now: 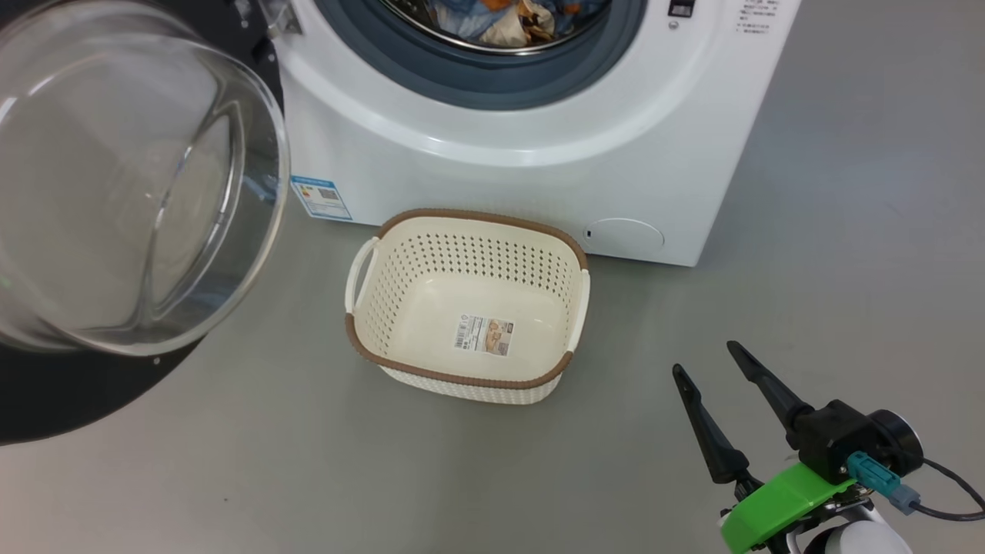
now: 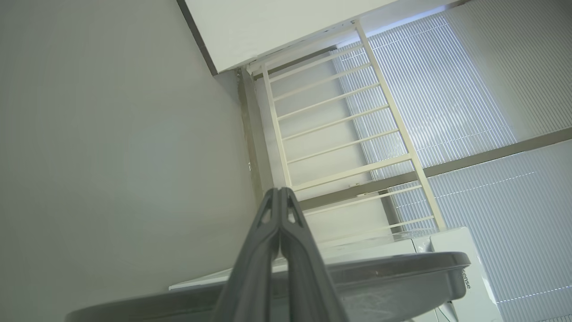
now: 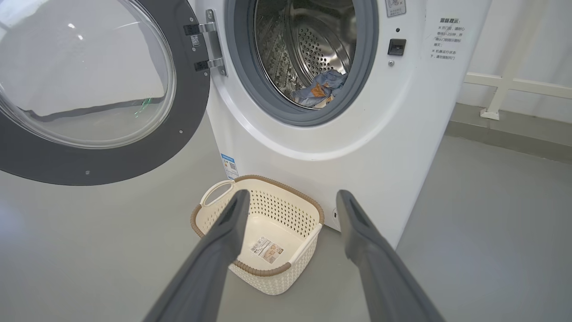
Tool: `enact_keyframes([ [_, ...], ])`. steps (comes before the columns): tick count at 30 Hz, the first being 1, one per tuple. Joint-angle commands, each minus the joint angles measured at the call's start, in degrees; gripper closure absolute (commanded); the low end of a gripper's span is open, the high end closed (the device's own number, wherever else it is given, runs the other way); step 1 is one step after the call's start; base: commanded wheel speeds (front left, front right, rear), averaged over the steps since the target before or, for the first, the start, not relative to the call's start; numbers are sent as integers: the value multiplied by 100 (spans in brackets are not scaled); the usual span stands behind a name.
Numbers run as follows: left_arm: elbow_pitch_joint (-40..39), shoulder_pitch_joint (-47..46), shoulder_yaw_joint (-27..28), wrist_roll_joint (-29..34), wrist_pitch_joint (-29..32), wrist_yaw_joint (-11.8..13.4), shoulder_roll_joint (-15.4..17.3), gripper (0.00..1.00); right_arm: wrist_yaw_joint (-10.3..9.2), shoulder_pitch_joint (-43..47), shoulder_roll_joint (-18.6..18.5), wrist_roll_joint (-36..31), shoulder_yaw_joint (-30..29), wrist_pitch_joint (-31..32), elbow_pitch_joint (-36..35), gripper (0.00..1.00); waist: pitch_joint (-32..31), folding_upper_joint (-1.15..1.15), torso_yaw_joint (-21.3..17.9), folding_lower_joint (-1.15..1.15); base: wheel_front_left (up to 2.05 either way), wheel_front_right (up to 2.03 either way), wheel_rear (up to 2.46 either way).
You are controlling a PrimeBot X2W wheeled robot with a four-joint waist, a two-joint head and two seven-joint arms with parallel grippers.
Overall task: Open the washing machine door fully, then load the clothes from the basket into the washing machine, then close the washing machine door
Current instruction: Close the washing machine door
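Head view is showing the door (image 1: pixel 138 192) standing open far left of the spread right claw (image 1: pixel 704 357); the left claw (image 2: pixel 280 191), pinched together, is sitting nearer its rim.

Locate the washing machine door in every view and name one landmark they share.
Head view: the washing machine door fills the left side, open, with its glass bowl bulging toward the camera.
Left wrist view: what looks like the door's dark rim curves along the bottom edge.
Right wrist view: the door sits upper left, open on its hinge.
Shared landmark: the white washing machine.
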Motion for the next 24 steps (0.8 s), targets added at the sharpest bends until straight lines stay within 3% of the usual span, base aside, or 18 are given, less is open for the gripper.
enact_keyframes([
  [1, -79, -143, 68, -44, 37, -1, 437, 100, 9, -183, -47, -3, 97, 23, -188, 0, 77, 0, -72, 0, 0, 0, 0],
  [16, -56, -314, -28, -182, 202, -135, 361, 100, 9, -219, -108, 8, 99, 105, -279, 0, 186, 0, -202, 0, 0, 0, 0],
  [24, -174, -243, -164, -381, 733, -158, 247, 100, 9, -205, -85, 52, 108, 115, -240, 0, 146, 0, -222, 0, 0, 0, 0],
])
